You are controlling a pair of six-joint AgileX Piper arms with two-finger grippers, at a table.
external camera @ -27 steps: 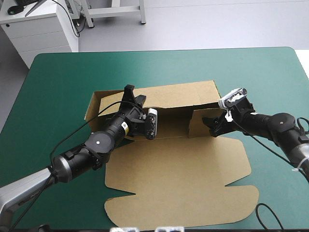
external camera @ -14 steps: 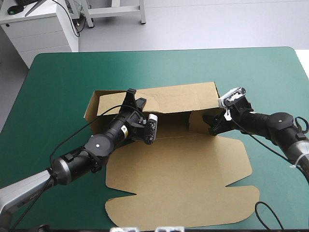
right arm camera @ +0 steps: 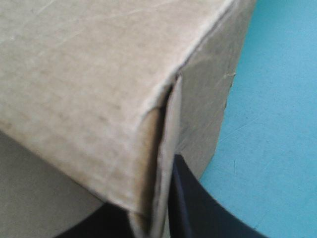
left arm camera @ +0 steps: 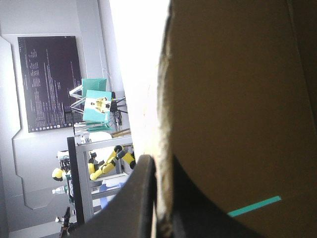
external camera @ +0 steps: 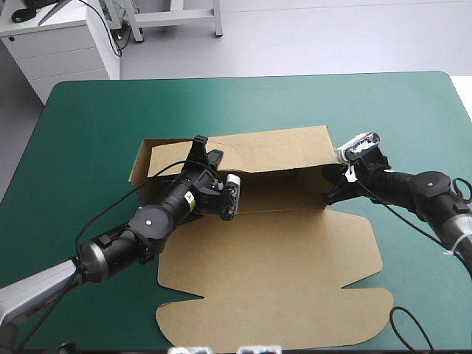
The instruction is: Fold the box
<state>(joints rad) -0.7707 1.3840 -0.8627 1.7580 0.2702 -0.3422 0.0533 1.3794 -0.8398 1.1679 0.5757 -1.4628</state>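
Note:
The brown box [external camera: 273, 258] lies mid-table, its lid sheet flat toward the near edge and its back wall [external camera: 273, 147] and left end wall raised. My left gripper [external camera: 199, 147] reaches over the tray floor and is shut on the back wall's top edge. In the left wrist view the board [left arm camera: 237, 99] runs between the black fingers [left arm camera: 143, 198]. My right gripper [external camera: 330, 190] is at the box's right end, shut on the upright side flap. In the right wrist view the box corner [right arm camera: 89, 74] fills the picture, and the flap's edge sits between that gripper's [right arm camera: 166, 163] fingers.
The teal-green cover [external camera: 295, 103] shows around the box on all sides, with a wide strip toward the far edge. The same cover [right arm camera: 267, 124] lies just beside the box's right end. A white drawer cabinet [external camera: 59, 44] stands beyond the table's far left corner.
The right gripper was open beside the inward-leaning right flap; it has since shut on the flap and drawn it out to the box's right end. The left gripper kept its hold.

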